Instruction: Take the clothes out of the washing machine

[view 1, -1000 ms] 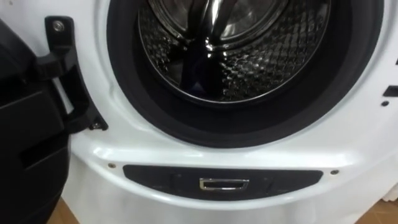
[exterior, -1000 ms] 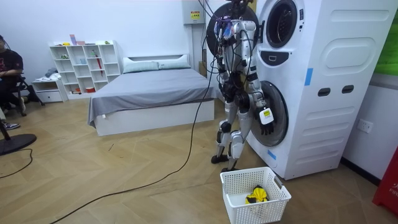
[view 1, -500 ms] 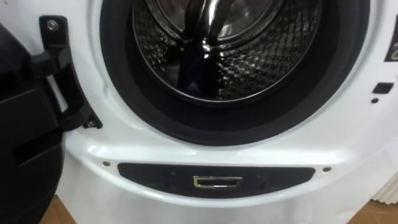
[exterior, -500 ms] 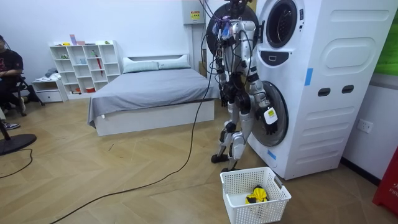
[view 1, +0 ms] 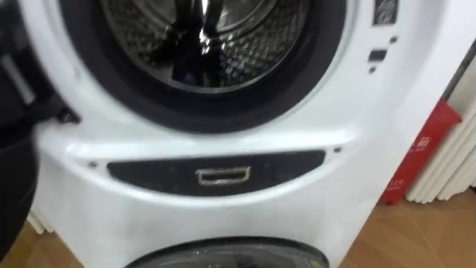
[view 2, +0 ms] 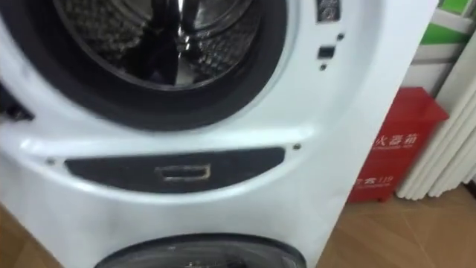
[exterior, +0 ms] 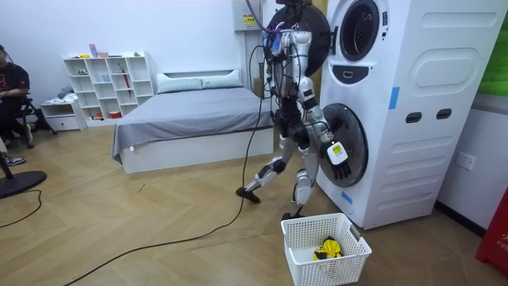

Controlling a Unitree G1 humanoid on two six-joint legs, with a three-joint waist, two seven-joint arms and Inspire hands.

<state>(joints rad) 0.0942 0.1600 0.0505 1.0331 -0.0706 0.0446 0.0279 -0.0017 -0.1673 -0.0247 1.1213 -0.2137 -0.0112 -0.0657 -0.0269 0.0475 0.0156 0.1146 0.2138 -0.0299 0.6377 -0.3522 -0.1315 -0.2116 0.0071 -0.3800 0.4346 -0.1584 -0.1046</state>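
Observation:
The upper washing machine (view 1: 223,141) is right in front of me with its round opening (view 1: 201,45) uncovered. Inside, the steel drum (view 2: 163,30) shows shiny metal and dark reflections. Its dark door (view 1: 15,156) hangs open at the left. In the room view I stand beside the stacked machines (exterior: 397,111) with one leg set back. My right hand (exterior: 337,154) hangs open and holds nothing, level with the lower machine's door (exterior: 351,151). A white laundry basket (exterior: 295,238) stands on the floor by my feet, with a yellow and dark garment (exterior: 327,249) in it.
A red box (view 2: 394,149) and a white radiator (view 1: 446,164) stand to the right of the machines. In the room view a bed (exterior: 190,119) and white shelves (exterior: 107,83) are behind me. A person (exterior: 12,87) sits at the room view's far left.
The eye view has swung right and down, bringing the red box and the lower door into sight. In the room view I have stepped one leg back from the machines.

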